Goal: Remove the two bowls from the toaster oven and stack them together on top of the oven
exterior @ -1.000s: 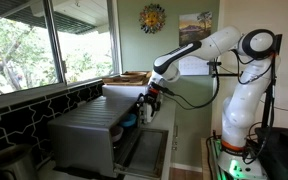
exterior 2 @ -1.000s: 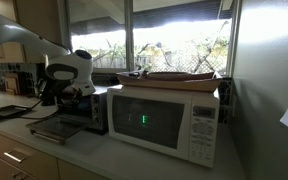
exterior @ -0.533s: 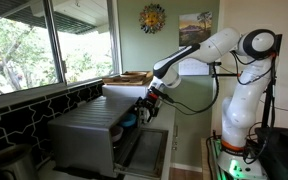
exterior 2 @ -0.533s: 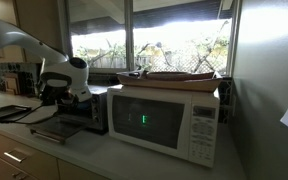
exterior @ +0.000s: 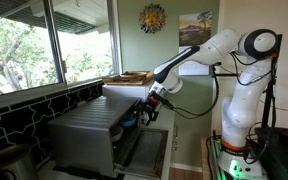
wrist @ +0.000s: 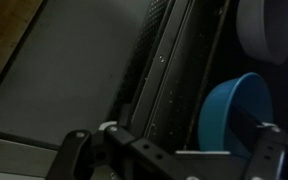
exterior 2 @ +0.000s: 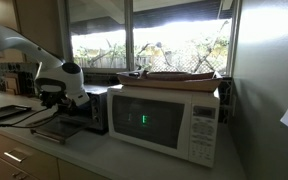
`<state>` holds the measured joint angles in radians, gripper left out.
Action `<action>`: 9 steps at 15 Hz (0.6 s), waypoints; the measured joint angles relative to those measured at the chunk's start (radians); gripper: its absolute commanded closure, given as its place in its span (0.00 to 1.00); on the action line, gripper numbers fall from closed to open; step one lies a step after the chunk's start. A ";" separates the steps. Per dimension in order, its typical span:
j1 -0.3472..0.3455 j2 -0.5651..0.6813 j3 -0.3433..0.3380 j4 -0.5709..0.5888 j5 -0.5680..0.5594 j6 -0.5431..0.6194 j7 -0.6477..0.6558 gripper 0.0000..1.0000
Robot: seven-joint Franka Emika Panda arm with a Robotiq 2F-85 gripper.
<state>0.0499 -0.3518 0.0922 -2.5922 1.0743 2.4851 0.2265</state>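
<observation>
The grey toaster oven (exterior: 84,132) stands with its front door dropped open; it also shows in an exterior view (exterior 2: 85,108). In the wrist view a light blue bowl (wrist: 232,110) sits in the dark interior behind the door hinge. A second round bowl (wrist: 276,30) lies beyond it; it looks pale and its colour is unclear. My gripper (wrist: 172,160) is open above the door edge, its right finger in front of the blue bowl. In an exterior view the gripper (exterior: 147,112) hangs at the oven mouth, next to the blue bowl (exterior: 131,121).
The open oven door (wrist: 64,70) lies flat below the gripper. A white microwave (exterior 2: 169,118) stands beside the oven with a flat wooden tray (exterior 2: 179,76) on top. Windows run behind the counter (exterior 2: 94,150).
The gripper has dropped a little and shifted slightly outward along the oven front. The bowls have not moved.
</observation>
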 measured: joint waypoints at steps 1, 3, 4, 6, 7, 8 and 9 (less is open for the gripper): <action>0.003 0.009 0.006 -0.001 0.011 0.026 0.000 0.34; 0.008 0.030 0.014 0.004 0.027 0.074 0.000 0.50; 0.010 0.039 0.016 0.006 0.035 0.092 0.000 0.58; 0.013 0.054 0.016 0.011 0.042 0.121 0.000 0.74; 0.013 0.056 0.016 0.016 0.042 0.128 0.000 0.80; 0.012 0.052 0.015 0.017 0.042 0.128 0.000 0.87; 0.011 0.046 0.014 0.017 0.042 0.128 0.000 0.67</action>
<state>0.0614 -0.3058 0.1066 -2.5757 1.1160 2.6133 0.2266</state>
